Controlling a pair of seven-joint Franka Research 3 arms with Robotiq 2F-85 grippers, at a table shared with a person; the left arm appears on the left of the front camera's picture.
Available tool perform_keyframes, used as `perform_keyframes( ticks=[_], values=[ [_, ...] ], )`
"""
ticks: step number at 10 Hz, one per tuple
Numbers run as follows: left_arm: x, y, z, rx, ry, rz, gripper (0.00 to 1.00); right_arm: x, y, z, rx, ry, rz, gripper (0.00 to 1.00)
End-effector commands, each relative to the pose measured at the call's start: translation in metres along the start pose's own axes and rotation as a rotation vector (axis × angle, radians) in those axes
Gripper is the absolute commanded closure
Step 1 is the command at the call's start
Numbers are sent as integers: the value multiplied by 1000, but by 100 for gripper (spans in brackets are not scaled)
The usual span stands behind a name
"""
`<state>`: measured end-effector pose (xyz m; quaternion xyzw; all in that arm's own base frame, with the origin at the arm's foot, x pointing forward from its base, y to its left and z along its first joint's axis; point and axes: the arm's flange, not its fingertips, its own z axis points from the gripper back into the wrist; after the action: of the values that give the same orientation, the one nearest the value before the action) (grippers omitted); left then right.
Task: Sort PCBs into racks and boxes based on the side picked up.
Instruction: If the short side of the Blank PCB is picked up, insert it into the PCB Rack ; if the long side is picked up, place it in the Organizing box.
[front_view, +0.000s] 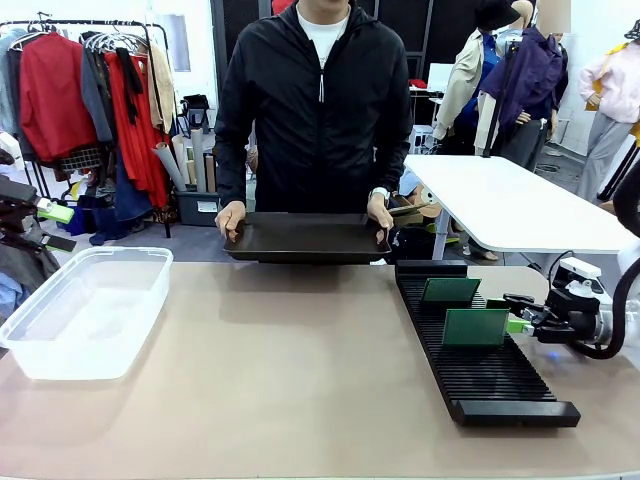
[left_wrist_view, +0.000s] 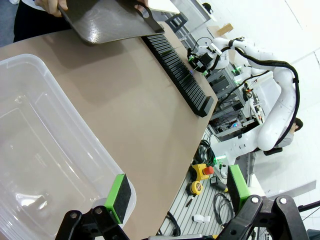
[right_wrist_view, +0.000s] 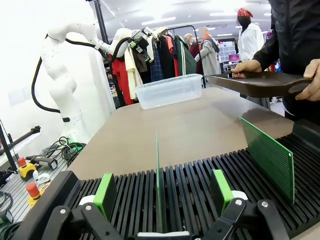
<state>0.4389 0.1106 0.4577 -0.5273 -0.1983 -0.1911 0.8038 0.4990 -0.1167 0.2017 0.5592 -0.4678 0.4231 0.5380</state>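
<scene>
PCB stands in the rack, between the right gripper's spread fingers

PCBs are seen upright in the black rack: one board is seated in a slot straight ahead of the right gripper, edge-on to it and midway between the two green pads, which stand wide and clear of both faces. No grip is held on it. Its long axis runs across the rack's length, along the slot, so it lies in line with the fingers' reach; a straight pull-back of the gripper away from the rack appears to be what is called for, without any sideways drift that could knock the board. A second PCB stands a few slots off to that gripper's right, toward the person, tilted slightly and well apart from the pads.

The left gripper is held wide too, empty, just above the near rim of the clear box, with the rack far beyond it. The right arm is plainly the nearer one to the boards. A dark tray is held by the person's hands at the far edge, ahead of both grippers; nothing can be made out on it.
</scene>
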Motion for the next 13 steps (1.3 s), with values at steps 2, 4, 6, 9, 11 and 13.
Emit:
perform_keyframes(
  ticks=[2, 4, 6, 9, 11, 13],
  values=[
    [0, -3, 0, -6, -2, 8, 0, 1, 0, -1, 2, 2, 16, 0],
    [0, -3, 0, -6, -2, 8, 0, 1, 0, -1, 2, 2, 16, 0],
    [0, -3, 0, -6, -2, 8, 0, 1, 0, -1, 2, 2, 16, 0],
    [0, -3, 0, -6, -2, 8, 0, 0, 0, 0, 0, 0, 0, 0],
    [0, -3, 0, -6, -2, 8, 0, 36, 11, -12, 17, 13, -37, 0],
    [0, -3, 0, -6, -2, 8, 0, 67, 25, -24, 13, 47, -44, 0]
  ],
)
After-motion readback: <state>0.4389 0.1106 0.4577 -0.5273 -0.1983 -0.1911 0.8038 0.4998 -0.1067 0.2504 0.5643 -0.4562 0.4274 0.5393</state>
